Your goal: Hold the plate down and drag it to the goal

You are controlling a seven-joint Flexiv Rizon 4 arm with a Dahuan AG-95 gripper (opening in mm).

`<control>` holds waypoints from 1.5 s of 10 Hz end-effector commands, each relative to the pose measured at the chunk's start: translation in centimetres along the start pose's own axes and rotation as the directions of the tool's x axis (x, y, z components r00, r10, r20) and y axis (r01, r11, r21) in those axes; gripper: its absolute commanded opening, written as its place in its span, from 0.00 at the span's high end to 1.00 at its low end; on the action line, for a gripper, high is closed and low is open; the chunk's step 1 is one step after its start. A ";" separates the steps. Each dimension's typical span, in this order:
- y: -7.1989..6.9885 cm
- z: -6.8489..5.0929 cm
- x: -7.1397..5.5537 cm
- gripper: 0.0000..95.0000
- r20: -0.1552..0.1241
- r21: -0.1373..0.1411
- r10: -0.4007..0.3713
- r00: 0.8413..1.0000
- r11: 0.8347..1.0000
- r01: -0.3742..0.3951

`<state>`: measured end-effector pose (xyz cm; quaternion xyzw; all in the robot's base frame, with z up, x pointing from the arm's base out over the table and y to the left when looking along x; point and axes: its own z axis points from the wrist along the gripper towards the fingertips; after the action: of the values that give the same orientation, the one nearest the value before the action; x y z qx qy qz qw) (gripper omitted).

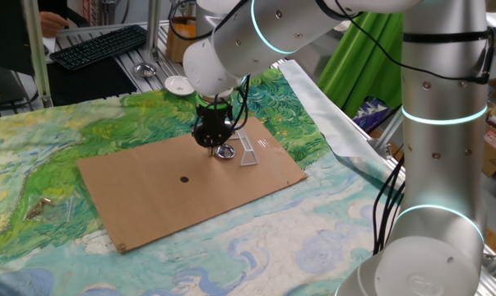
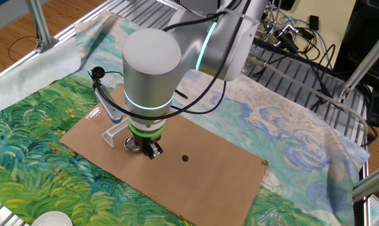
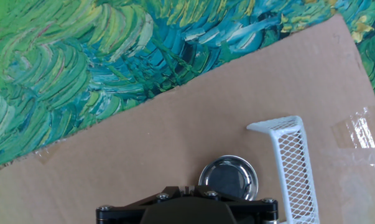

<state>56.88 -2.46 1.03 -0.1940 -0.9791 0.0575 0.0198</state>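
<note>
The plate [image 1: 224, 152] is a tiny shiny silver dish with a dark centre, lying on the brown cardboard sheet [image 1: 149, 197]. The goal [image 1: 249, 153], a whitish mesh wedge frame, stands just right of it, close but apart. My gripper [image 1: 211, 145] hangs low over the cardboard at the plate's left edge, its fingers together with nothing between them. I cannot tell whether the tip touches the plate. In the hand view the plate [image 3: 229, 177] lies right of my gripper [image 3: 187, 191], partly hidden under its body, with the goal [image 3: 289, 163] to its right. In the other fixed view the plate [image 2: 133, 144] lies between the goal [image 2: 115, 130] and my gripper [image 2: 153, 149].
A small black dot [image 1: 184, 178] marks the middle of the cardboard. A white ceramic saucer [image 1: 178, 85] sits at the far edge of the painted cloth. A keyboard [image 1: 99, 45] lies behind. Clear tape [image 3: 360, 134] holds the cardboard's corner. The cloth's pale, folded-over edge lies along the right.
</note>
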 end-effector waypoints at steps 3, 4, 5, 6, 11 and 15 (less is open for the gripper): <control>-0.4 0.1 0.4 1.00 0.010 0.024 -0.023 1.000 0.999 0.023; -0.5 0.0 0.4 1.00 0.012 0.030 -0.027 1.000 0.999 0.027; -0.5 0.0 0.4 1.00 0.012 0.033 -0.029 0.999 0.999 0.029; -0.6 -0.1 0.4 1.00 0.012 0.036 -0.033 0.999 0.999 0.033; -1.2 -0.1 0.2 1.00 0.016 0.043 -0.052 0.999 0.998 0.051; -2.0 0.1 -0.3 1.00 0.020 0.048 -0.066 0.998 0.997 0.065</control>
<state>56.40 -4.53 1.16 -0.1598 -0.9836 0.0818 0.0152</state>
